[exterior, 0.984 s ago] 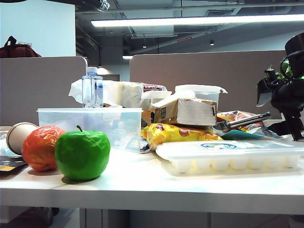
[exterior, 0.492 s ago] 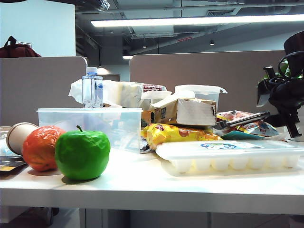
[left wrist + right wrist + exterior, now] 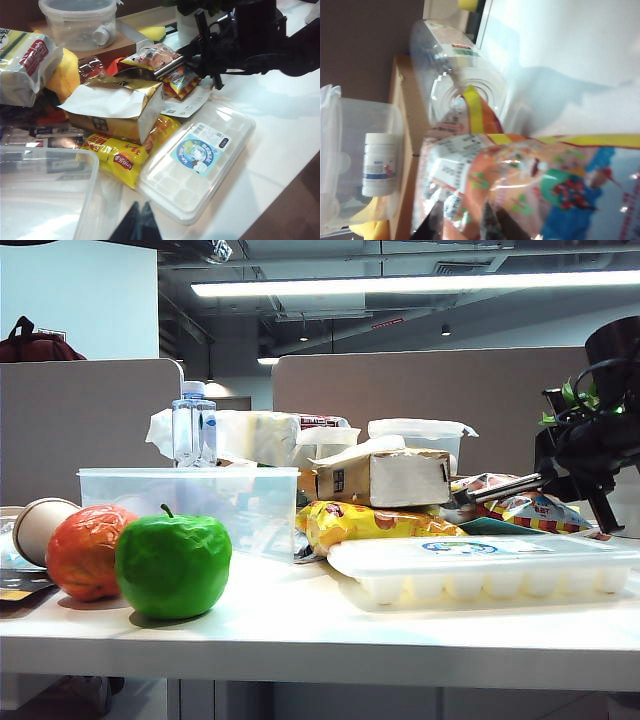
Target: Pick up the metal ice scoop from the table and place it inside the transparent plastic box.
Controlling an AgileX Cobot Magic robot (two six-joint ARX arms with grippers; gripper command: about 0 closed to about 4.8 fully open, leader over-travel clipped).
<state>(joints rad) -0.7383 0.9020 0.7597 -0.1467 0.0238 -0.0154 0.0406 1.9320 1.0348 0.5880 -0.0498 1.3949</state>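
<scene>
The metal ice scoop [image 3: 500,488] lies tilted on the pile of snack bags at the back right of the table [image 3: 300,625], its handle rising to the right. My right gripper [image 3: 548,478] is shut on the far end of that handle; the left wrist view shows the scoop [image 3: 159,70] running into the black right gripper [image 3: 192,56]. In the right wrist view the right gripper [image 3: 462,225] stands narrow over a snack bag, and the handle is blurred. The transparent plastic box [image 3: 190,495] sits at the left. My left gripper [image 3: 140,222] hangs shut beside the box's corner [image 3: 95,165].
A green apple [image 3: 173,565], an orange-red fruit [image 3: 85,552] and a paper cup [image 3: 38,527] stand in front of the box. A white ice-cube tray [image 3: 480,565], a yellow chip bag [image 3: 365,523], a cardboard carton [image 3: 395,475], a water bottle [image 3: 194,425] and a lidded tub [image 3: 420,432] crowd the scoop.
The right gripper moved left onto the handle's end and closed its fingers around it. The scoop and the cardboard carton shifted slightly left. The left arm kept still.
</scene>
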